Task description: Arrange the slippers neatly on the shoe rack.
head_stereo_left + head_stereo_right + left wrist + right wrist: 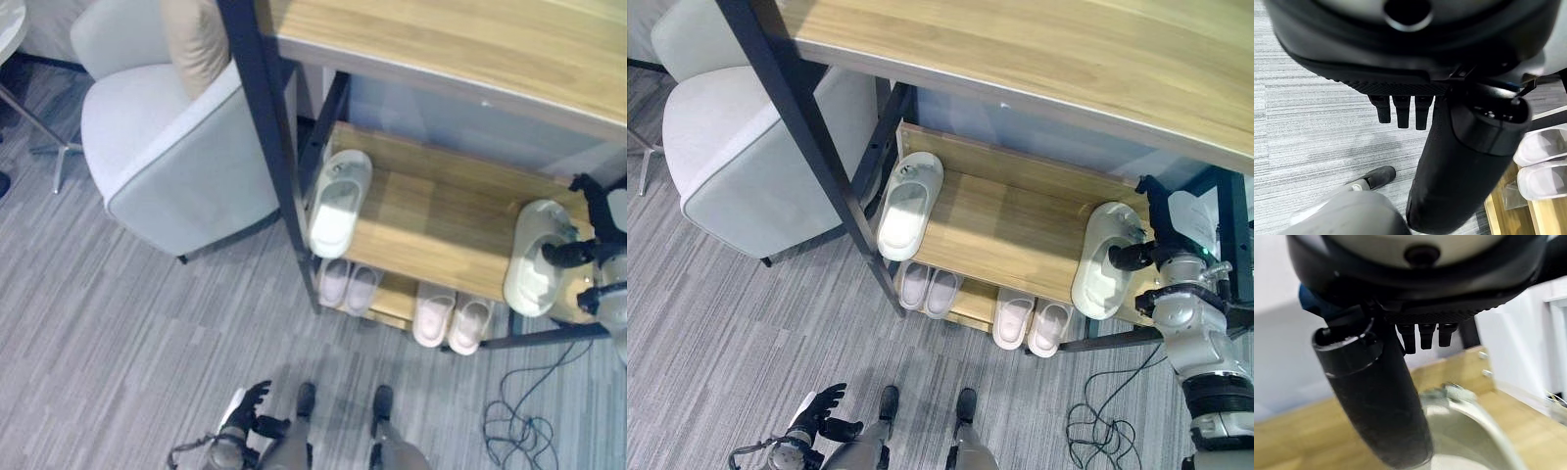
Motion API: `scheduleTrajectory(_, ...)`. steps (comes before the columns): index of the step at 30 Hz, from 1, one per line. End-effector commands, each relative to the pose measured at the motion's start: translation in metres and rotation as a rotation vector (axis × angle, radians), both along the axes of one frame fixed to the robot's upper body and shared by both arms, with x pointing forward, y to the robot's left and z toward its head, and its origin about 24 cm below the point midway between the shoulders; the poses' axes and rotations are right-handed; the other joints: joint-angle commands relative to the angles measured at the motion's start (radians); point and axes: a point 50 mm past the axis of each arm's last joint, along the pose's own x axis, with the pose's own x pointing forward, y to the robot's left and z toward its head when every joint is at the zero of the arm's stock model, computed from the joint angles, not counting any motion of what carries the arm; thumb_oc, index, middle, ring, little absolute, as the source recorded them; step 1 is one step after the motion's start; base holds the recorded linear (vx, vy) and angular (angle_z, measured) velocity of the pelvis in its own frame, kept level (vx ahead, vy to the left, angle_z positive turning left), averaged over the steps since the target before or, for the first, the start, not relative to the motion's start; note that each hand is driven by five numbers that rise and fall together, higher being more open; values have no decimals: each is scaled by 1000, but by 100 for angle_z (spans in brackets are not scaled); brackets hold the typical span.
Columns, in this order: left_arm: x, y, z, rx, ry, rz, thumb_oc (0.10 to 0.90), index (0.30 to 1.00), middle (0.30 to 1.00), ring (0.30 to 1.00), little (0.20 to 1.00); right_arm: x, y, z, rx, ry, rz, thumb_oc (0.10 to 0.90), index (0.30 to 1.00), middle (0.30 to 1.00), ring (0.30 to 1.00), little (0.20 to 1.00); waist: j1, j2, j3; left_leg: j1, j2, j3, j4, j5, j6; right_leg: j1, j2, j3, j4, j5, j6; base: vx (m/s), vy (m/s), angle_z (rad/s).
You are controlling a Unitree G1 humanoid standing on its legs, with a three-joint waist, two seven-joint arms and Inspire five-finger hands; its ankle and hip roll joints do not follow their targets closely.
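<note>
I'm on the grasping step: my right hand [1136, 257] sits at the right edge of the frame, over the right slipper [1105, 259] on the rack's [1019, 230] middle shelf. From the head views its fingers seem to wrap the slipper's strap, but my right wrist view has the thumb across the slipper and little else, and the hand is still open, about to grasp it. The left slipper [909, 205] lies at the shelf's left end, well apart from its mate, heel at the front edge. Two pale pairs [929, 290] sit on the bottom shelf. My left hand [247, 403] hangs relaxed and empty at the lower left, above the carpet. Next, I judge, I should bring the two slippers side by side, squared to the shelf edge.
</note>
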Motion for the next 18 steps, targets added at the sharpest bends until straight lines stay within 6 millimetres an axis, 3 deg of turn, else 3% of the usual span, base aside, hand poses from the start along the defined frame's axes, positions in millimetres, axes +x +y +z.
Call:
scheduleTrajectory(1, 4, -6, -1, -3, -12, -8, 800, 900, 900, 900, 900, 6, -9, 59, 11, -230, -23, 576, 564, 564, 564, 564, 28, -10, -28, -18, 2, -53, -5, -55, -29, 88, -16, -18, -1, -106, 71, 2, 8, 13)
scheduleTrajectory(2, 4, -6, -1, -5, -9, -6, 800, 900, 900, 900, 900, 8, -5, 54, 13, -198, 2, 413, 319, 319, 319, 319, 26, -11, -26, -17, 2, -55, -5, -56, -29, 90, -16, -21, -1, -107, 71, -3, 5, 12)
scheduleTrajectory(3, 4, -6, -1, -5, -9, -6, 800, 900, 900, 900, 900, 7, -5, 54, 13, -198, 2, 400, 300, 300, 300, 300, 26, -11, -26, -17, 2, -56, -5, -56, -29, 90, -16, -21, -1, -107, 71, -3, 4, 10)
scheduleTrajectory(5, 3, -6, -2, 0, 1, -15, 800, 900, 900, 900, 900, 8, -5, 40, 37, -154, 7, 400, 300, 300, 300, 300, 29, -14, -21, -15, 2, -58, -5, -57, -28, 93, -16, -24, -1, -108, 71, -2, -2, 6)
scheduleTrajectory(9, 3, -6, -2, 0, 5, -11, 800, 900, 900, 900, 900, 6, 1, 33, 72, -158, 41, 400, 300, 300, 300, 300, 27, -18, -17, -13, 2, -59, -5, -58, -27, 97, -16, -27, -1, -109, 71, 0, 0, 0)
scheduleTrajectory(13, 6, -6, -1, 2, -2, -6, 800, 900, 900, 900, 900, 0, 15, 38, 71, -226, 110, 400, 300, 300, 300, 300, 22, -23, -12, -7, 4, -59, -5, -63, -26, 100, -15, -26, -1, -110, 72, 0, 0, 0)
scheduleTrajectory(18, 12, -6, 3, 11, -31, -25, 800, 900, 900, 900, 900, -9, 50, 68, 20, -413, 276, 400, 300, 300, 300, 300, 24, -27, -5, -2, 6, -61, -5, -63, -26, 103, -15, -25, -1, -110, 71, 0, 0, 0)
